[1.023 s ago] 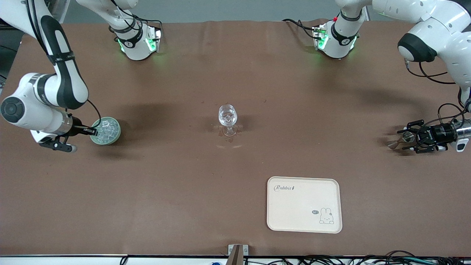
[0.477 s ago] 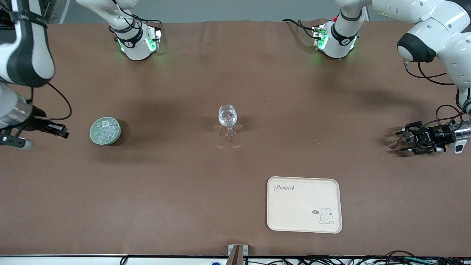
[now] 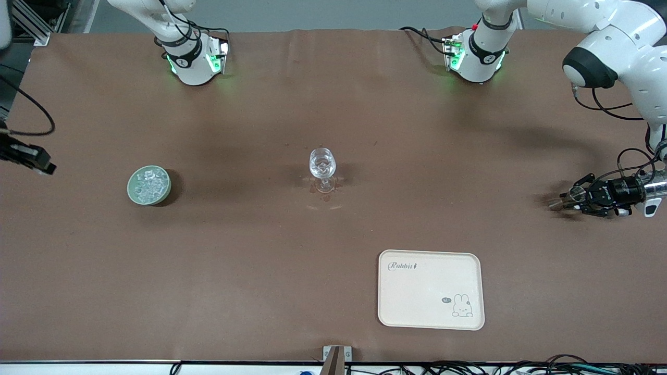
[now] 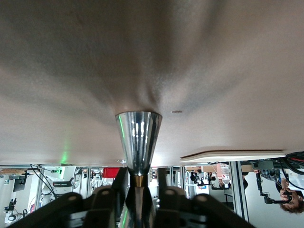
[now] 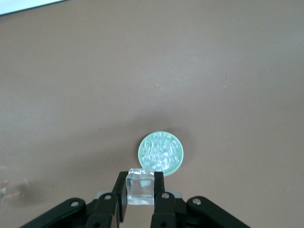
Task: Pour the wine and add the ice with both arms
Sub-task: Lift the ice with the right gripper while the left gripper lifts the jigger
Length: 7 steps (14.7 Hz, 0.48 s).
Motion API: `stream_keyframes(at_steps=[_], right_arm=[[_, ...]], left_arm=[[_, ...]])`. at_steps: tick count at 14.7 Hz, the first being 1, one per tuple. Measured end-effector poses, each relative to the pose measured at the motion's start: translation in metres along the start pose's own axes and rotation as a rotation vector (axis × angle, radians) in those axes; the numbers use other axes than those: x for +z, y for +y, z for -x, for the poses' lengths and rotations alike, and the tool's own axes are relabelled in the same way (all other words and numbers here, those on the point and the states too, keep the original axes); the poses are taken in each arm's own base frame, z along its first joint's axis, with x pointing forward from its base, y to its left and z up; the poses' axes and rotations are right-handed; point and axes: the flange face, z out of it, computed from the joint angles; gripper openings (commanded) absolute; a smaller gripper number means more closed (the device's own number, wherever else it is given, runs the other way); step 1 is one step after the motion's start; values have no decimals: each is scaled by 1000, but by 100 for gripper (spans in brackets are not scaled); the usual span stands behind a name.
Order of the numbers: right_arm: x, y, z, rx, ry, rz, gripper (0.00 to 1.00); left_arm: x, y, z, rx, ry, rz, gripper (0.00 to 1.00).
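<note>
At the middle of the brown tabletop (image 3: 333, 104) stands a clear stemmed glass (image 3: 322, 169), upright, with clear contents in its bowl. This glass serves as the reference point.

Toward the right arm's end from the glass, and level with it, sits a round green dish (image 3: 149, 185) holding a heap of ice (image 3: 149, 184). The dish is well apart from the glass.

Right gripper (image 5: 140, 186): raised over the tabletop, above and to one side of the dish. Its two fingers (image 5: 121, 190) are closed on a single ice cube (image 5: 140, 187), held between the pads. In the front view only part of this gripper (image 3: 28, 156) shows at the picture's edge.

Left gripper (image 3: 576, 198): low over the tabletop, well apart from the glass toward the left arm's end. It grips a small metal cup (image 4: 138, 137) by its narrow middle; the cup stands upright, wide end down.

Nearer to the front camera than the glass, toward the left arm's end, lies a cream tray (image 3: 431, 289) printed with a rabbit. Nothing rests on it.
</note>
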Motion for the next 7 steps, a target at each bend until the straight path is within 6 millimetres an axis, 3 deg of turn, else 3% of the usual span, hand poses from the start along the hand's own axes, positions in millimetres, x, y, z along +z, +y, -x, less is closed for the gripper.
stream_keyframes(at_steps=[3, 7], right_arm=[[-32, 1, 12, -2, -10, 1, 1], [-40, -1, 16, -7, 1, -1, 1]], left_arm=[[-5, 1, 2, 6, 1, 5, 0], [-9, 11, 36, 35, -62, -22, 0]])
